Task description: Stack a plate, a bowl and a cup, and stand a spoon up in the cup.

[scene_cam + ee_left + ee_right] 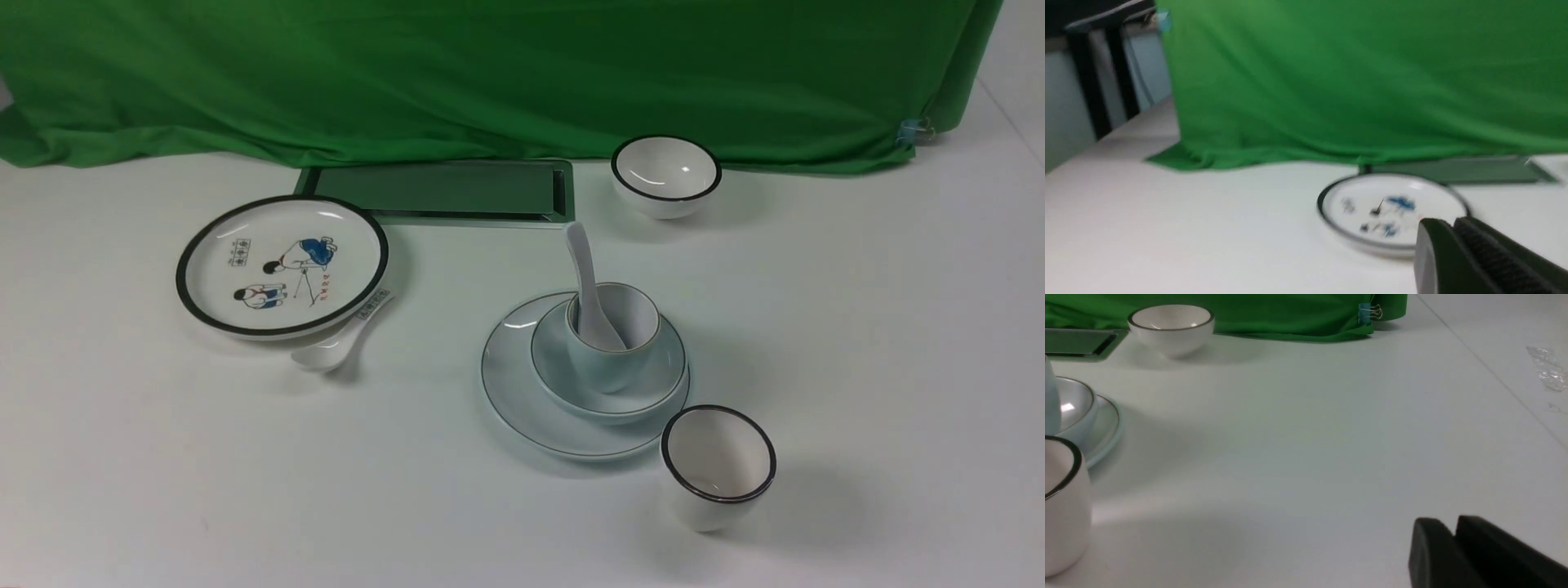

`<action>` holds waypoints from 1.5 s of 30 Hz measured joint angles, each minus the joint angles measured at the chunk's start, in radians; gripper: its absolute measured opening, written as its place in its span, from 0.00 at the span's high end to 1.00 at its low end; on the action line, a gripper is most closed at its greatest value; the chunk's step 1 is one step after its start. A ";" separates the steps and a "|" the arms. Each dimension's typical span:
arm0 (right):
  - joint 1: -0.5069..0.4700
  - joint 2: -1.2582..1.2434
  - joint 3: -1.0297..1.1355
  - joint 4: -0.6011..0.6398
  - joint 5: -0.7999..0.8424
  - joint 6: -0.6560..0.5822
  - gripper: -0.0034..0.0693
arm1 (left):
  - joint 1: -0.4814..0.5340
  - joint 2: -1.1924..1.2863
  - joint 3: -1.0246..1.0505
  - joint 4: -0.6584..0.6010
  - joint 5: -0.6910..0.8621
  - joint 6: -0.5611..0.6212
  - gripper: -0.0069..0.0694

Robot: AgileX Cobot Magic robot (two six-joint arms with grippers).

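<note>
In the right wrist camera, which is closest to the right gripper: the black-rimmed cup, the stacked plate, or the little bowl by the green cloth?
From the right gripper:
1. Black-rimmed cup, nearest, at the near edge.
2. Plate, under the stack, just beyond the cup.
3. Black-rimmed bowl, farthest, by the green cloth.

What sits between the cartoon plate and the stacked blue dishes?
In the front view, only a labelled white spoon, touching the cartoon plate; then bare table up to the plain plate.
</note>
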 joint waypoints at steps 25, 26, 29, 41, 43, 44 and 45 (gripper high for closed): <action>0.000 0.000 0.000 0.000 0.001 0.001 0.69 | 0.011 -0.059 0.038 0.018 0.208 -0.002 0.92; 0.000 0.000 0.000 0.000 0.001 0.001 0.69 | 0.011 -0.059 0.038 0.021 0.208 -0.002 0.92; 0.000 0.000 0.000 0.000 0.001 0.001 0.68 | 0.011 -0.059 0.038 0.028 0.208 -0.002 0.92; 0.000 0.000 0.000 0.000 0.001 0.001 0.68 | 0.011 -0.059 0.038 0.034 0.208 -0.002 0.92; 0.000 0.000 0.000 0.000 0.001 0.001 0.68 | 0.011 -0.059 0.038 0.034 0.208 -0.002 0.92; 0.000 0.000 0.000 0.000 0.001 0.001 0.68 | 0.011 -0.059 0.038 0.034 0.208 -0.002 0.92; 0.000 0.000 0.000 0.000 0.001 0.001 0.68 | 0.011 -0.059 0.038 0.034 0.208 -0.002 0.92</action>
